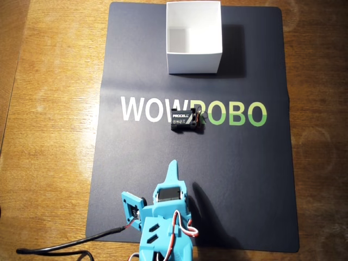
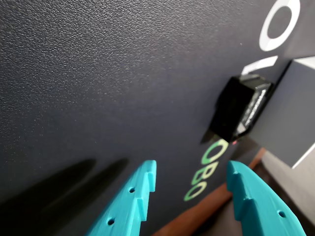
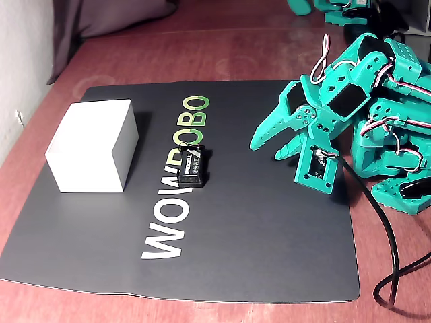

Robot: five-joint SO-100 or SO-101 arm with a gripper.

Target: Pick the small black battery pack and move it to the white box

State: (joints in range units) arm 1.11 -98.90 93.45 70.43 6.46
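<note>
One battery pack (image 1: 186,119), one white box (image 1: 193,38)

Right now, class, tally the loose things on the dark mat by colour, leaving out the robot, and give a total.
Black: 1, the battery pack
White: 1, the open box
Total: 2, both resting on the mat
</note>
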